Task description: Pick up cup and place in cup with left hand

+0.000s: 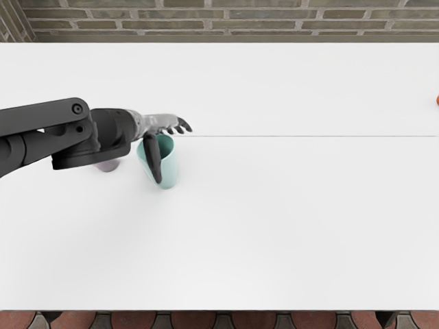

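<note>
- White table, with a tall teal cup standing upright left of centre, its mouth up and its long axis vertical.
- The thumb of the left hand slants down across the cup's near left side; whether it touches is unclear.
- A small purple object sits left of the teal cup, mostly covered by the left arm. It may be the second cup, but too little shows to tell.
- Beyond the teal cup's mouth, the other fingers reach to the right, loosely extended and grasping nothing.
- The cup therefore lies on the near side of these fingers, between them and the thumb's tip. The next move probably calls for bringing fingers and thumb together around its upright wall; closing too high could tip it.
- Far right, an orange item is cut off by the frame.
</note>
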